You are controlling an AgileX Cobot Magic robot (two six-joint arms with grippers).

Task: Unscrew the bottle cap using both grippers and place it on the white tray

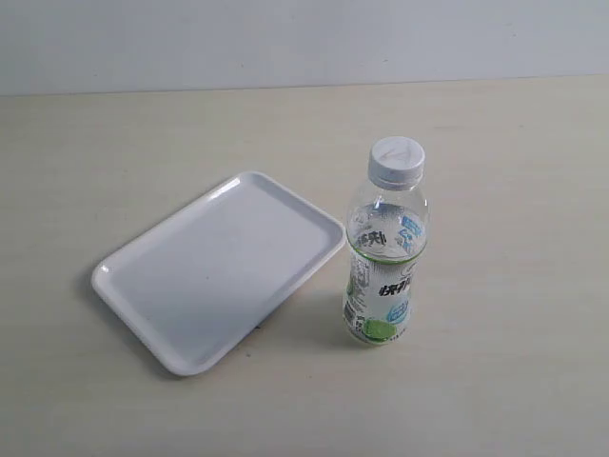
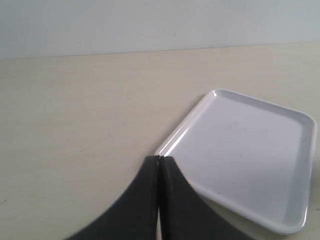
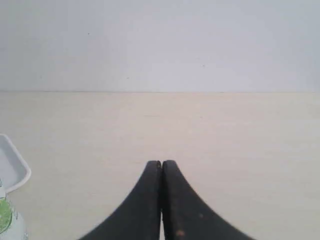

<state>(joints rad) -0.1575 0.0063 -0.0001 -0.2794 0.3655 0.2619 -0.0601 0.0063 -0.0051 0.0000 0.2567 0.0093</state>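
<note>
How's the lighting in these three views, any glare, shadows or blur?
Exterior view: soft light; the white tray glares at its far rim, the bottle casts a faint shadow. Left wrist view: tray rim glints; the shut left gripper looks soft-edged. Right wrist view: the shut right gripper likewise, the bottle cropped by the frame.

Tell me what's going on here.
Nothing is being handled yet. The small clear plastic bottle with a lime label stands upright on the pale table beside the shallow glossy white rectangular tray, its ribbed white screw cap on. The tray is empty. The black left tool and black right tool are both shut, holding nothing, clear of the bottle.
</note>
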